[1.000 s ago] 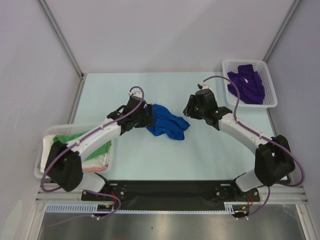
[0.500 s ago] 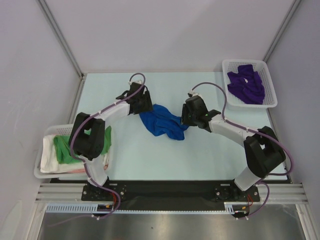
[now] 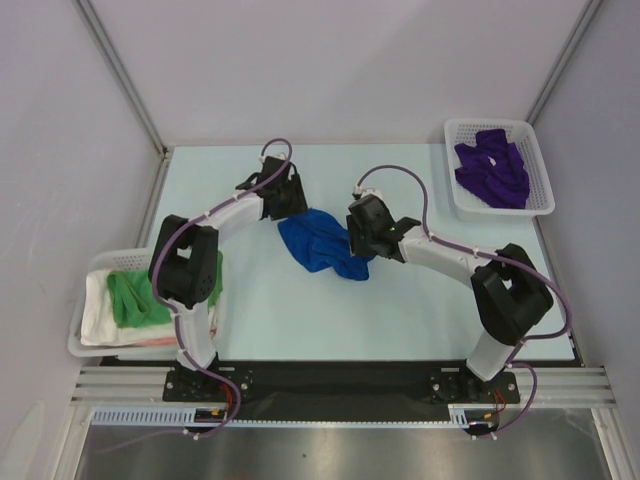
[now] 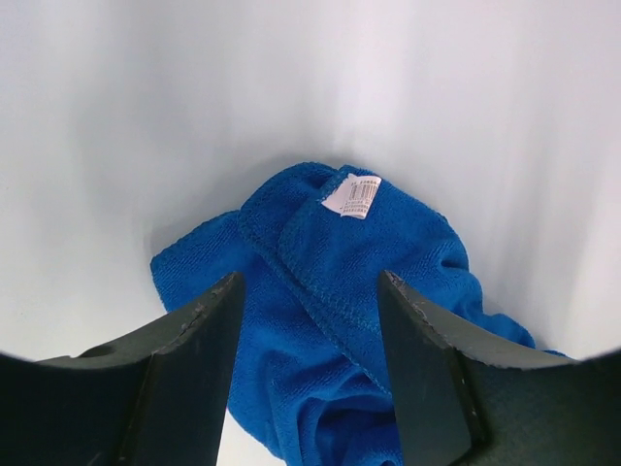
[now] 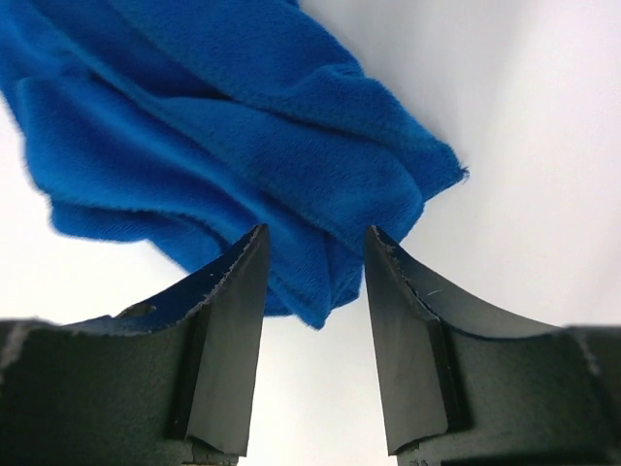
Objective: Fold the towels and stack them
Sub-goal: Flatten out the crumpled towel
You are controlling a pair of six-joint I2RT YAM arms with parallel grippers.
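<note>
- Blue towel (image 3: 322, 243) lies crumpled on the pale table (image 3: 420, 310), slightly behind the middle, with both grippers at its edges.
- White label (image 4: 352, 195) sits on the towel's far fold in the left wrist view; the hem runs diagonally down from it.
- Left gripper (image 3: 283, 203) is at the towel's back-left edge. Its jaws stand apart, and cloth fills the gap between the fingers (image 4: 199, 330) in the left wrist view; a firm pinch cannot be confirmed.
- Right gripper (image 3: 360, 238) is at the towel's right edge. Its jaws are parted, with a folded corner of cloth lying between the fingers (image 5: 233, 291); the pads are not pressed together on it.
- Left arm reaches forward from its base, elbow raised above the left basket (image 3: 90, 345), forearm angled toward the centre.
- Right arm bends back toward the centre, elbow over the right side of the table.
- Bare table surface shows in front of the towel, behind it up to the back wall, and between it and each basket.
- Green towel (image 3: 128, 298) lies on white cloth in the left basket.
- Purple towel (image 3: 492, 168) fills the right basket (image 3: 455, 195) at the far right corner, well apart from the blue one.
</note>
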